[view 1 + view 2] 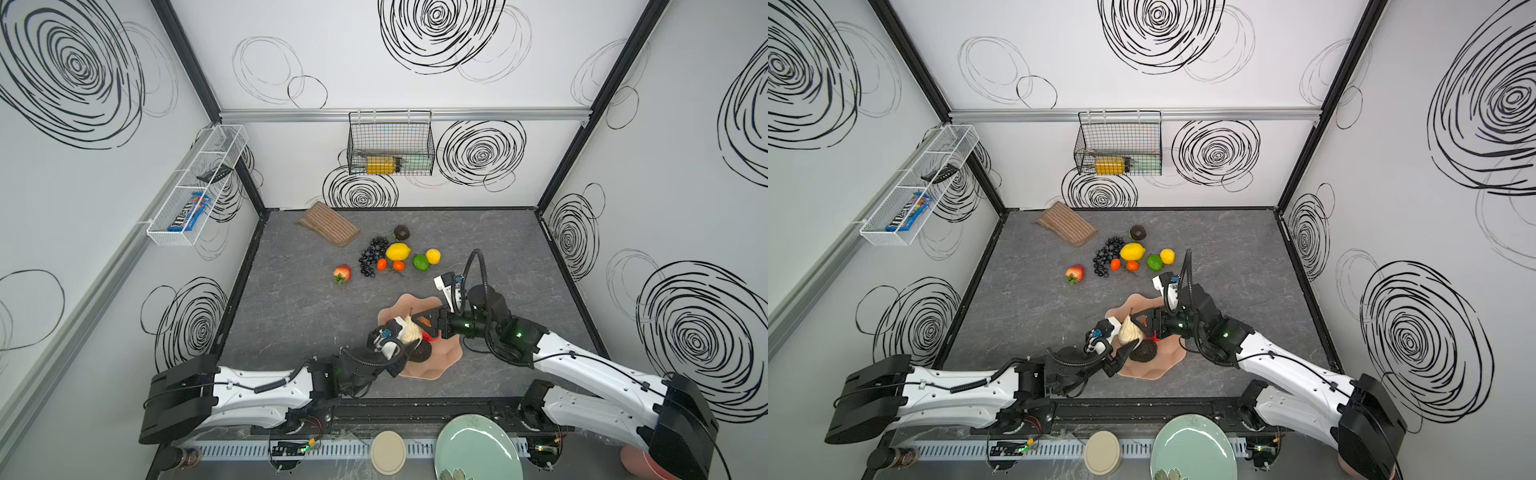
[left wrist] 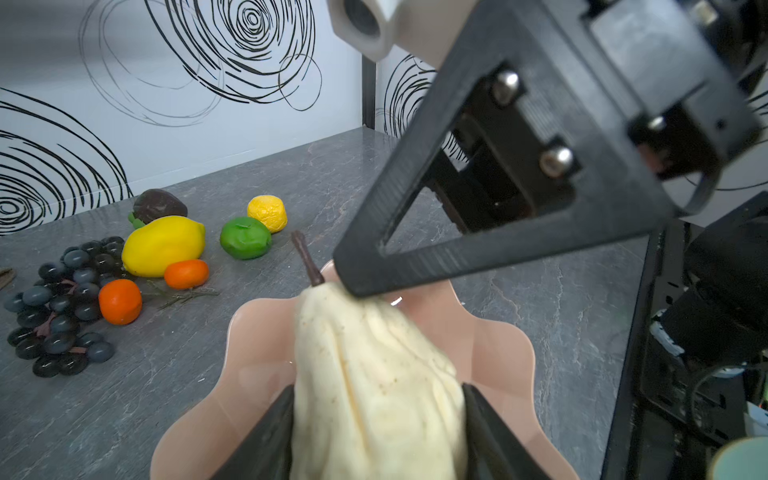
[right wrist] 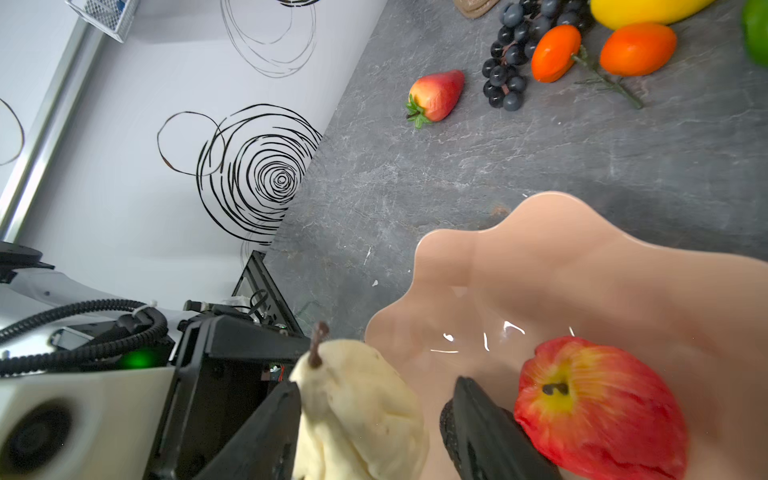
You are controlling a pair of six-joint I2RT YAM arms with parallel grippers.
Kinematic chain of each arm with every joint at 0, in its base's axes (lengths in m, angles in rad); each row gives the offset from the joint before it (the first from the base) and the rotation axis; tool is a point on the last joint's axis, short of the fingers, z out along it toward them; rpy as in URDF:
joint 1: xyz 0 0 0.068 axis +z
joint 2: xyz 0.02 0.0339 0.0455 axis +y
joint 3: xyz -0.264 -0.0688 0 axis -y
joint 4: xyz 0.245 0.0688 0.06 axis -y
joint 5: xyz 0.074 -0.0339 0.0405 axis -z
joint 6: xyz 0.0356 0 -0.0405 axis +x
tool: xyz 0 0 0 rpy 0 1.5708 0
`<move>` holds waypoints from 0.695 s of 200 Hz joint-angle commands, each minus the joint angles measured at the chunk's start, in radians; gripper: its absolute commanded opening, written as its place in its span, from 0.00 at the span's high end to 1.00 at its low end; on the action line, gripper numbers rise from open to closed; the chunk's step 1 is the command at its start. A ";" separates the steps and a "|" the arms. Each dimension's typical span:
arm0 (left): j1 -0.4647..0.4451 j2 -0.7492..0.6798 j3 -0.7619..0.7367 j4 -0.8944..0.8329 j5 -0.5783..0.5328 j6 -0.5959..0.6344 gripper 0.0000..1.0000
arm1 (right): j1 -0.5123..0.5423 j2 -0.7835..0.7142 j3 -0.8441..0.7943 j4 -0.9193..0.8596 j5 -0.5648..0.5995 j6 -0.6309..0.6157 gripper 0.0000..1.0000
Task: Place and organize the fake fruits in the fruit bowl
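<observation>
My left gripper (image 2: 378, 399) is shut on a beige pear (image 2: 374, 374), holding it over the peach-pink fruit bowl (image 1: 449, 357). My right gripper (image 3: 376, 384) straddles the pear's (image 3: 357, 399) stem end, open: one finger touches it and the other stands off by a gap. A red apple (image 3: 598, 411) and a dark avocado (image 1: 1143, 352) lie in the bowl. On the table behind are the grapes (image 1: 371, 257), lemon (image 1: 398, 251), lime (image 1: 420, 262), a small yellow fruit (image 1: 433, 256), two tangerines (image 1: 382, 264), a strawberry (image 1: 342, 274) and another avocado (image 1: 401, 232).
A striped cloth (image 1: 328, 224) lies at the back left of the table. A wire basket (image 1: 390, 145) hangs on the back wall and a white rack (image 1: 195, 187) on the left wall. A mint-green plate (image 1: 478, 449) and beige lid (image 1: 388, 452) sit beyond the front rail.
</observation>
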 commanded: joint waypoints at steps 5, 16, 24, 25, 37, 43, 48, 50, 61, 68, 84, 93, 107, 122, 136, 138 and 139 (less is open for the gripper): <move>-0.007 0.026 0.014 0.092 -0.014 0.045 0.47 | 0.015 0.006 0.046 0.050 0.011 0.003 0.42; -0.007 0.039 0.026 0.092 -0.015 0.051 0.47 | 0.016 0.006 0.049 0.052 0.016 -0.001 0.42; -0.008 0.047 0.031 0.091 -0.014 0.057 0.47 | 0.017 0.006 0.051 0.053 0.022 -0.006 0.44; -0.009 0.047 0.032 0.092 -0.014 0.058 0.47 | 0.018 0.008 0.051 0.053 0.023 -0.006 0.44; -0.011 0.054 0.033 0.102 -0.009 0.062 0.47 | 0.019 0.014 0.058 0.041 0.029 -0.013 0.48; -0.012 0.055 0.034 0.105 -0.004 0.063 0.47 | 0.018 0.017 0.063 0.034 0.031 -0.017 0.50; -0.013 0.057 0.035 0.104 -0.002 0.065 0.47 | 0.020 0.018 0.065 0.030 0.033 -0.019 0.52; -0.013 0.058 0.036 0.104 -0.003 0.065 0.47 | 0.021 0.018 0.066 0.028 0.034 -0.021 0.53; -0.016 0.061 0.036 0.101 -0.004 0.067 0.47 | 0.022 0.018 0.066 0.027 0.038 -0.026 0.59; -0.016 0.060 0.035 0.102 -0.003 0.067 0.47 | 0.024 0.019 0.067 0.028 0.040 -0.029 0.62; -0.018 0.055 0.030 0.104 0.000 0.068 0.47 | 0.023 0.024 0.066 0.027 0.038 -0.036 0.66; -0.019 0.052 0.030 0.104 -0.003 0.068 0.47 | 0.024 0.026 0.066 0.025 0.037 -0.038 0.68; -0.020 0.051 0.029 0.099 -0.005 0.071 0.47 | 0.026 0.032 0.068 0.025 0.031 -0.038 0.71; -0.021 0.052 0.030 0.098 -0.006 0.076 0.47 | 0.027 0.038 0.072 0.028 0.026 -0.039 0.73; -0.021 0.054 0.031 0.099 -0.005 0.080 0.46 | 0.029 0.043 0.074 0.026 0.027 -0.041 0.74; -0.021 0.054 0.031 0.100 -0.005 0.080 0.46 | 0.029 0.044 0.074 0.026 0.026 -0.041 0.74; -0.021 0.054 0.032 0.101 -0.005 0.080 0.46 | 0.029 0.045 0.074 0.026 0.027 -0.041 0.74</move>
